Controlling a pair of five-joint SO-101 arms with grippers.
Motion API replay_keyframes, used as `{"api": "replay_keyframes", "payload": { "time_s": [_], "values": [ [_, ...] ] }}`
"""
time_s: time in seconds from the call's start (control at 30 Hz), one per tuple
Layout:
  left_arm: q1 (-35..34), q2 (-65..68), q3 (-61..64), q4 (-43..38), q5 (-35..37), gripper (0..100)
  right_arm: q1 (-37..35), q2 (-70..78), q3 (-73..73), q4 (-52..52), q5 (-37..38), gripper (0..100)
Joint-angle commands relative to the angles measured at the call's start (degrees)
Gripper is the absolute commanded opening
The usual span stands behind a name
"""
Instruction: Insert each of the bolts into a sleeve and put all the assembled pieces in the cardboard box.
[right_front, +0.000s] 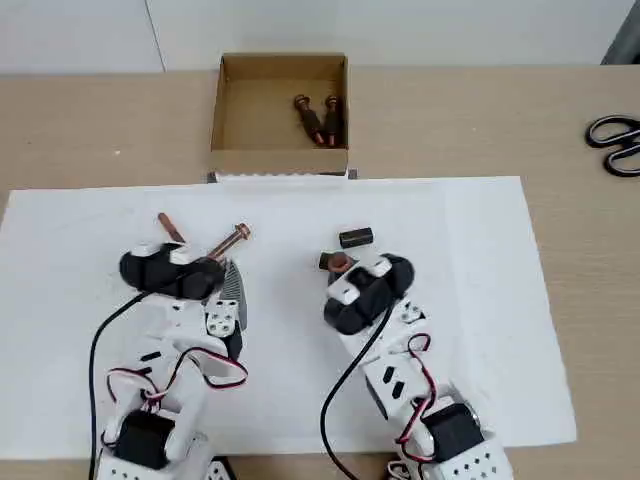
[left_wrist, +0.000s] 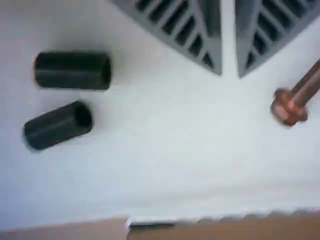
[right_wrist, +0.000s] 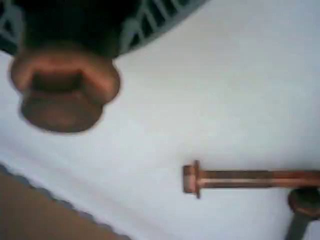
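Observation:
Two bare copper bolts lie on the white paper, one at the left and one just ahead of my left gripper. In the left wrist view the left gripper has its grey fingers almost together with nothing between them, and a bolt head lies beside them. My right gripper is shut on a black sleeve with a copper bolt head sticking out of it. A loose black sleeve lies just beyond it. The cardboard box holds two assembled pieces.
Scissors lie at the table's far right edge. The paper sheet covers the work area between the arms and the box. A bolt lies flat in the right wrist view.

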Motion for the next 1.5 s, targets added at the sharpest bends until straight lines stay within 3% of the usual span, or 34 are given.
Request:
{"api": "replay_keyframes", "payload": {
  "time_s": [0.0,0.17,0.3,0.97,1.3,1.47],
  "values": [
    [-0.6,-0.6,3.0,0.2,-1.7,1,4.8,-0.7,-2.2,-1.9,0.2,0.2],
    [-0.4,-0.6,6.4,-2.4,-1.8,1,9.4,0.7,-8.2,1.1,0.4,0.2],
    [-0.4,-0.4,7.1,-1.8,-5.3,1,12.4,9.9,-15.8,1.5,0.4,0.2],
    [-0.7,-0.5,7.1,-1.1,-7.1,1,12.7,108.4,-106.0,1.7,0.4,0.3],
    [-0.8,-0.5,7.1,-1.1,-6.9,1,10.2,144.0,-143.9,1.5,0.7,0.3],
    [-0.8,-0.5,7.1,-1.1,-6.9,1,7.3,156.3,-157.3,2.0,7.0,0.5]
  ]
}}
